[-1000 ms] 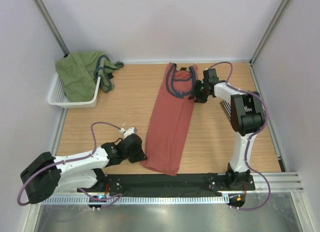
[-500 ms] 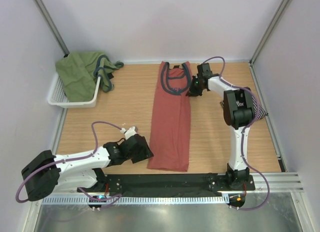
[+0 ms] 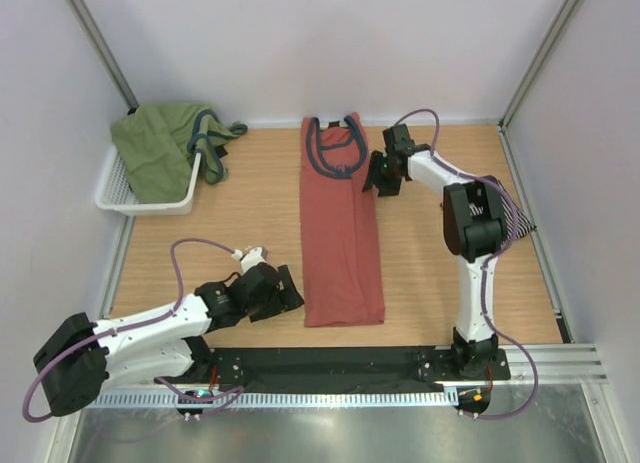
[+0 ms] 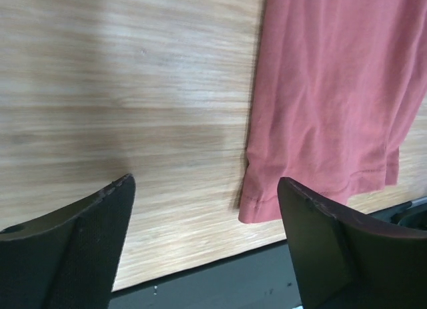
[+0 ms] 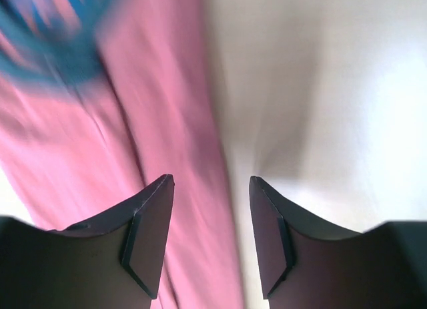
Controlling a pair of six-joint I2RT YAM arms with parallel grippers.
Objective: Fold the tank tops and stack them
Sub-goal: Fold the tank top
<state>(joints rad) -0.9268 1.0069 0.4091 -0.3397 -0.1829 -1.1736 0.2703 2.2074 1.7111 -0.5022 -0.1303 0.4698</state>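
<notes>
Salmon-red tank top (image 3: 341,238): lies flat near the middle of the table (image 3: 220,233) as a long narrow strip running from 12 to 6 o'clock; dark teal trim (image 3: 332,148) at the 12 o'clock end, hem at the 6 o'clock end, close to the black rail (image 3: 330,363)
Left gripper (image 3: 289,295): low over the wood at 9 o'clock of the hem's near corner, just beside the cloth and apart from it; jaws spread wide, gripping nothing; in the wrist view the hem corner shows between the two fingers (image 4: 87,235)
Right gripper (image 3: 376,175): at 3 o'clock of the strap end, over the top's right edge; jaws parted to a middling gap with cloth and bare wood showing below them; the wrist view is blurred, so I cannot tell whether the fingertips touch the cloth
Striped tank top (image 3: 516,221): at 3 o'clock of the table, by the right wall; only a small striped patch shows, as the right arm's upper link covers the rest
White basket (image 3: 150,205): at 10 o'clock, in the far left corner, well apart from the salmon top
Green cloth (image 3: 158,148): heaped in the basket; a part with dark trim spills over the basket's right rim onto the wood
Purple cable (image 3: 205,245): loops above the left arm, off the cloth
</notes>
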